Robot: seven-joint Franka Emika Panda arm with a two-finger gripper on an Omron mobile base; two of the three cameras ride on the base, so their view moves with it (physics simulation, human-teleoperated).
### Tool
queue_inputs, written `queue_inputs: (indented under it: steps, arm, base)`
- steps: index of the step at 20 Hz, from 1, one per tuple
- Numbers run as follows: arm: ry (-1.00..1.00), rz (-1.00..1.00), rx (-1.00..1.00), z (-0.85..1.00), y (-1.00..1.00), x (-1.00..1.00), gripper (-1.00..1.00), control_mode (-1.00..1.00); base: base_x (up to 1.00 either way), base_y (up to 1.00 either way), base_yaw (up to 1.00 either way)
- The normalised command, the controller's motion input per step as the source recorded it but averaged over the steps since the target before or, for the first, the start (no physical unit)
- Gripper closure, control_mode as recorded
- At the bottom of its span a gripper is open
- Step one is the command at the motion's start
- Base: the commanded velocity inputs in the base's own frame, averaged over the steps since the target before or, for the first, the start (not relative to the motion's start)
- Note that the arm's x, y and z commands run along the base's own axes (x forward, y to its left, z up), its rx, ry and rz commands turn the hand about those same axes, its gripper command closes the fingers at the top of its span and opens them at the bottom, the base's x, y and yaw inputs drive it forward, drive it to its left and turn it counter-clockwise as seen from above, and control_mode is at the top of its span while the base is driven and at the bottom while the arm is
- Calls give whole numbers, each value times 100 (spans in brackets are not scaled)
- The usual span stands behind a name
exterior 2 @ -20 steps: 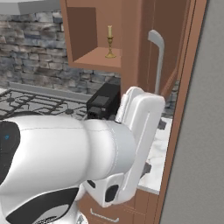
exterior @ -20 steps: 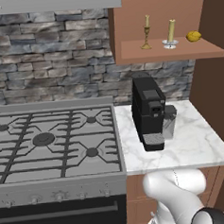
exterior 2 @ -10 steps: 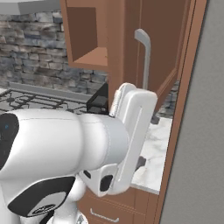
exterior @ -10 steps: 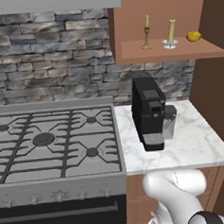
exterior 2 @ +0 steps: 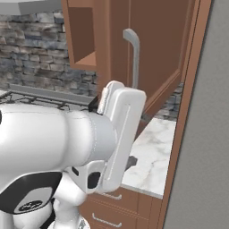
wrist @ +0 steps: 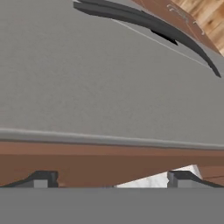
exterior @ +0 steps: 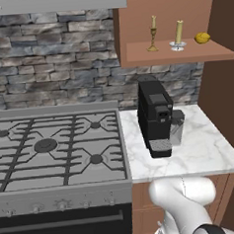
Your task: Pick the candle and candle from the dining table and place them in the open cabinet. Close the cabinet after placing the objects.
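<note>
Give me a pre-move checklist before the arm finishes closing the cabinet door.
1. Yellow candle on the tall slim brass candlestick upright on the cabinet shelf: ok.
2. Yellow candle in the shallow silver dish holder upright beside it on the shelf: ok.
3. Both candles set back from the shelf's front edge, clear of the door's path: ok.
4. Two-finger gripper empty, fingertips spread wide: ok.
5. Brown wooden cabinet door with its slim silver bar handle fully shut: not ok, still ajar.
6. Gripper touching the door: cannot tell.
</note>
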Motion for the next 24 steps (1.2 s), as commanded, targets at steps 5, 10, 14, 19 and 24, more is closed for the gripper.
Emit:
queue_inputs:
  steps: [5,10,14,19,24]
  arm:
    - [8,2,-1,0,20,25,-100,-100]
    - [3,7,-7,-4,22,27,-100,-100]
    - [2,9,-13,-9,23,31,-100,-100]
    - [5,8,-14,-12,23,35,-100,-100]
    - [8,6,-9,-12,26,38,-100,-100]
  base:
    - [0,0,0]
    - [0,0,0]
    - [0,0,0]
    - [0,0,0]
    - [0,0,0]
